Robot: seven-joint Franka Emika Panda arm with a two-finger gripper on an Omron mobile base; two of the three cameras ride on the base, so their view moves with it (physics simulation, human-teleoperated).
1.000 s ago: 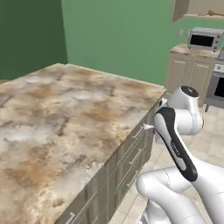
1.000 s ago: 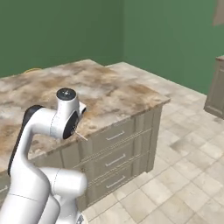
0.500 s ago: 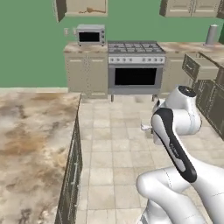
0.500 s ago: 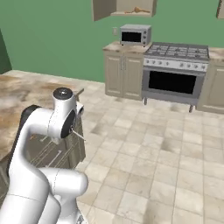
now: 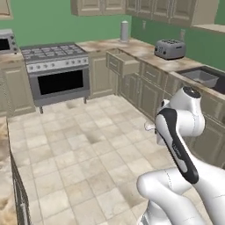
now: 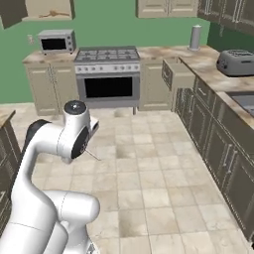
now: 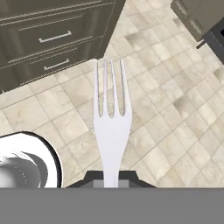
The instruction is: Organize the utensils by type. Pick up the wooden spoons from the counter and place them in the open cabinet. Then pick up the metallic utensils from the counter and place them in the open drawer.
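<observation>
The whole scene has swung since a second ago: the base views then showed the marbled island counter, and now they look across tiled floor to the far kitchen wall, so the base has turned, carrying the arm with it.

The gripper (image 7: 112,177) is clamped on the handle of a pale grey metal fork (image 7: 112,118), its jaws drawn together around the thin stem. In the hand view the fork stands straight out ahead of the fingertips, four tines pointing away over the floor tiles. In the left base view a short pale piece (image 5: 150,127), probably the fork, pokes out beside the folded arm.

The fork looks light, stiff and smooth. Being slick metal held near one end, it could probably pivot or slip in the grip if knocked, so a hold on the flat of the handle, as here, seems the sensible place.

The open drawer (image 6: 177,74) juts from the cupboard run to the right of the oven, well apart from the gripper. In the right base view, the open cabinet (image 6: 48,10) high on the wall holds an orange-brown wooden spoon (image 6: 51,14) on its shelf. A toaster (image 5: 170,48) sits on the counter (image 5: 132,46) beyond the drawer.

No brand, label or writing can be read anywhere.
</observation>
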